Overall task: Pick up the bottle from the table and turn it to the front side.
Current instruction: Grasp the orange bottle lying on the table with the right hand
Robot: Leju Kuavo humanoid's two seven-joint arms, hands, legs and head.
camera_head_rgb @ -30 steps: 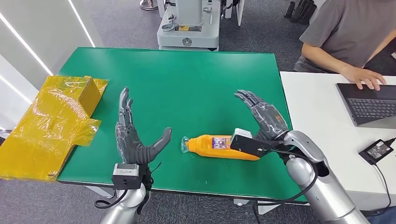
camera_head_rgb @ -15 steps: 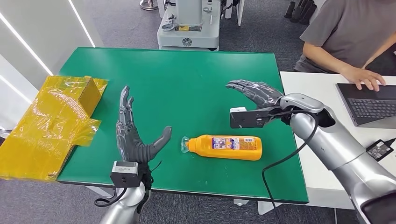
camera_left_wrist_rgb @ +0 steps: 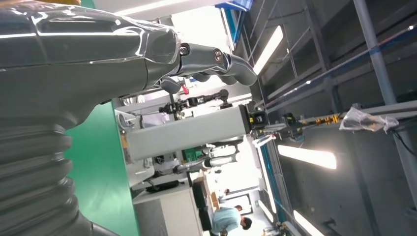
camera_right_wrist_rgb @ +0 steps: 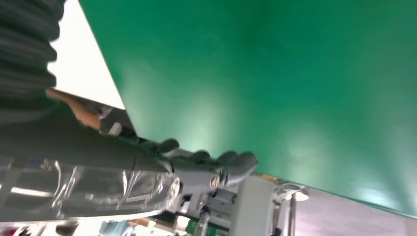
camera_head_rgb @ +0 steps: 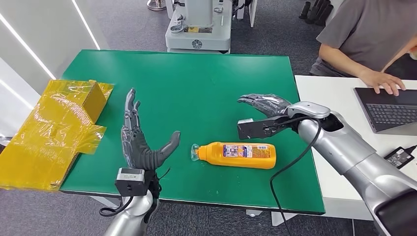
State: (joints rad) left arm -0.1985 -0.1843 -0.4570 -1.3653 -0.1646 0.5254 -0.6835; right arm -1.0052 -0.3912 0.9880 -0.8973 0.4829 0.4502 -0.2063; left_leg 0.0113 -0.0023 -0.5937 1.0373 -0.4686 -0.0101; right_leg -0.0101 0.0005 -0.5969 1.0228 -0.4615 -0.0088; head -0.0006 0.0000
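- Change since 1.0 s ago: the right hand [camera_head_rgb: 263,104] was then at the base end of the orange bottle [camera_head_rgb: 235,155], its wrist over the bottle's end. It has since come down a little and swung to about 12–1 o'clock of the bottle, clear of it. In the last half second it shifted only slightly. Bottle position and orientation unchanged; left hand [camera_head_rgb: 139,142] unchanged.
- Bottle: lying on its side on the green table [camera_head_rgb: 196,83], near the front edge, between the two hands. Long axis runs 9-to-3 o'clock across the table. Clear cap end points to 9 o'clock, toward the left hand's thumb; flat base points to 3 o'clock. Printed label faces up.
- Right hand: palm down, hovering over the table, fingers loosely spread and curved downward toward 9 o'clock, holding nothing. Silver forearm comes in from about 4 o'clock; black wrist camera block sits under the wrist.
- Left hand: at 9 o'clock of the bottle, raised well above the table, not touching. Fingers straight and together, pointing to 12 o'clock; thumb splayed out toward 3 o'clock. Empty.
- Surroundings: yellow plastic-wrapped box [camera_head_rgb: 54,130] at the table's left edge; person [camera_head_rgb: 366,37] at a laptop [camera_head_rgb: 391,109] on the white table [camera_head_rgb: 334,123] to the right.
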